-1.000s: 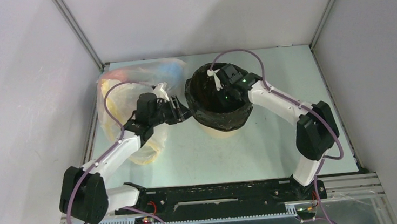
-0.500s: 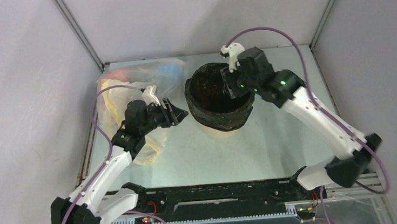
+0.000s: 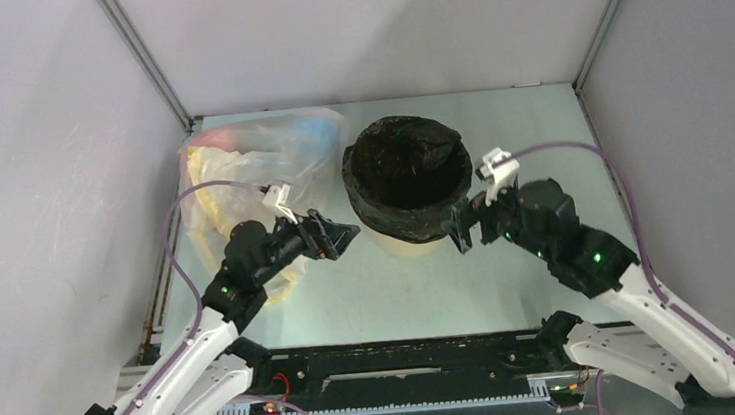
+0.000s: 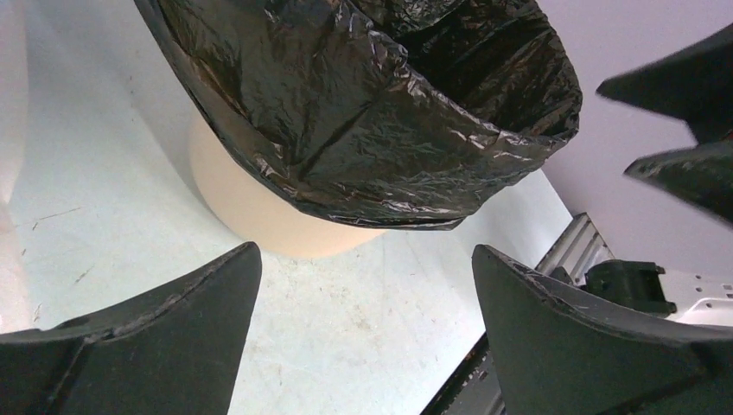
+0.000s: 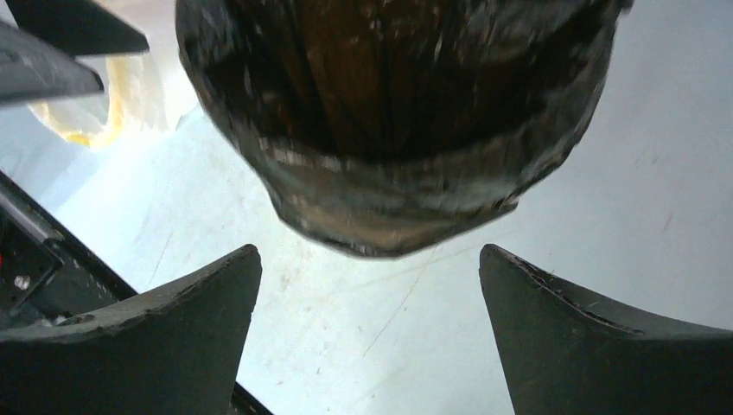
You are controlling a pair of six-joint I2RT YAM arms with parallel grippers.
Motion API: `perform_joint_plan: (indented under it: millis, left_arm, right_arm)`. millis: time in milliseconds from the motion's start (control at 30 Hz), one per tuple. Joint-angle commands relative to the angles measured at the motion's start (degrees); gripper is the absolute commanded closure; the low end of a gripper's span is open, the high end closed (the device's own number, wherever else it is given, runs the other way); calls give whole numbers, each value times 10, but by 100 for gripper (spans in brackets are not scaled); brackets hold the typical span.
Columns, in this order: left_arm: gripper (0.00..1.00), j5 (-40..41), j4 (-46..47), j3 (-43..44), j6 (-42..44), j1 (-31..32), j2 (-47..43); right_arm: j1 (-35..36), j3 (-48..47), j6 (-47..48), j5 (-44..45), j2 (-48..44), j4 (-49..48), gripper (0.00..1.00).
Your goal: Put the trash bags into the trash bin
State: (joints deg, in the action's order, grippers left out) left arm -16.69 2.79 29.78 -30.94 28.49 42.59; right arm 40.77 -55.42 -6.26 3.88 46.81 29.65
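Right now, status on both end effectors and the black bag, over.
Left end effector open, empty. Right end effector open, empty. Black bag lines trash bin, folded over rim. Clear bag off left, not in the way.

Even soft light, right wrist view motion-blurred

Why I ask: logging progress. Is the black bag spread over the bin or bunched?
Spread: the trash bag cuffs the rim of the trash bin.

Right claw (image 5: 367,252) gapes empty; straight ahead of it, the blurred black trash bag (image 5: 389,104) lines the trash bin.
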Motion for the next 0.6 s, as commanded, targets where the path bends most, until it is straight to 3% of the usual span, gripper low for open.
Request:
perform_joint_plan:
  millis: [0, 233, 567]
  left_arm:
    - [0, 53, 67, -32, 14, 41, -7]
    - [0, 160, 207, -96, 65, 135, 51]
    - [0, 202, 382, -98, 55, 139, 236]
  right_arm:
    - [4, 125, -30, -11, -96, -131, 0]
    - [4, 283, -70, 0, -125, -271, 1]
    - [3, 384, -75, 17, 37, -578, 2]
